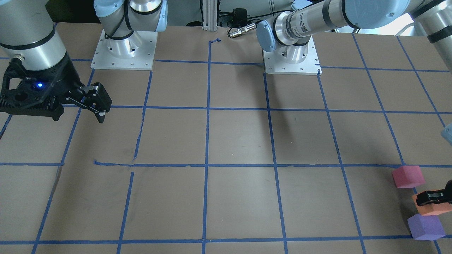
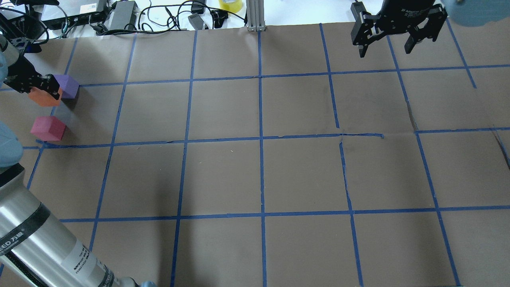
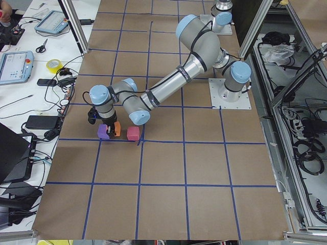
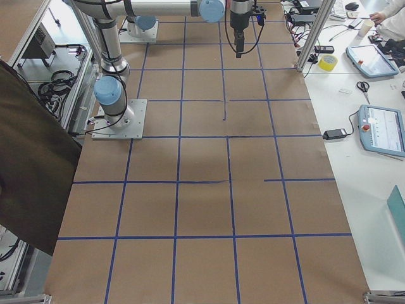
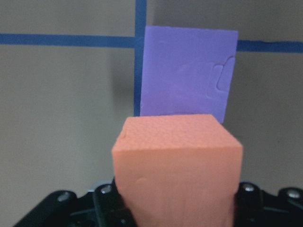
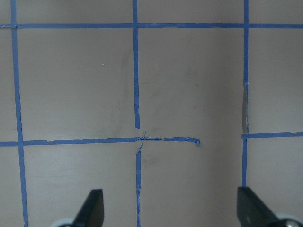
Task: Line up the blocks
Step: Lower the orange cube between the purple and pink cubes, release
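By the table's left edge, near its far corner, my left gripper [image 2: 47, 91] clasps the orange block [image 2: 42, 99] just beside the purple block [image 2: 67, 85]. I'd square it toward the pink block [image 2: 48, 128] before releasing. Right gripper [image 2: 385, 52] spread, idle.

Seen from overhead, the crowding is all at the upper left. The purple block [image 2: 67, 85] sits just beside the orange block [image 2: 44, 99], which is clamped in the left gripper [image 2: 47, 88]. The pink block [image 2: 48, 128] stands below them across a narrow gap. The left arm [image 2: 44, 247] bars the lower left corner. The right gripper [image 2: 392, 42], fingers spread, hangs at the upper right. Between them the table [image 2: 259, 171] gives wide passage.
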Controlling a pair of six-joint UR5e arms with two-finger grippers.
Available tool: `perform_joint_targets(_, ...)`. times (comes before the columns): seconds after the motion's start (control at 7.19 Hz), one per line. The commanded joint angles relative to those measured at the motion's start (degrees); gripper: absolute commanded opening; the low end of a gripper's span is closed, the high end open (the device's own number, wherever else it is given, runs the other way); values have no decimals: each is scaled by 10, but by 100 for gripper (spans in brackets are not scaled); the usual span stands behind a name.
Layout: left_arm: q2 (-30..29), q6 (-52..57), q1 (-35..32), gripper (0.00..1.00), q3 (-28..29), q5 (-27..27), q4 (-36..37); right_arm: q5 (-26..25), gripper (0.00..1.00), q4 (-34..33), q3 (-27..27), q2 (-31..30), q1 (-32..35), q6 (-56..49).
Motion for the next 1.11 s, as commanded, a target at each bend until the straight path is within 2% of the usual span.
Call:
perform_joint_targets(0.0,-1,20,1,0,-2,0,4,0,100,-1,0,0,0,0)
perform_joint_targets(0.42,2,24,1,0,3,4,18,0,100,-1,0,0,1,0)
perform_joint_targets(0.97,-8,38,1,0,-32,-1,32,0,100,-1,1,0,2,1)
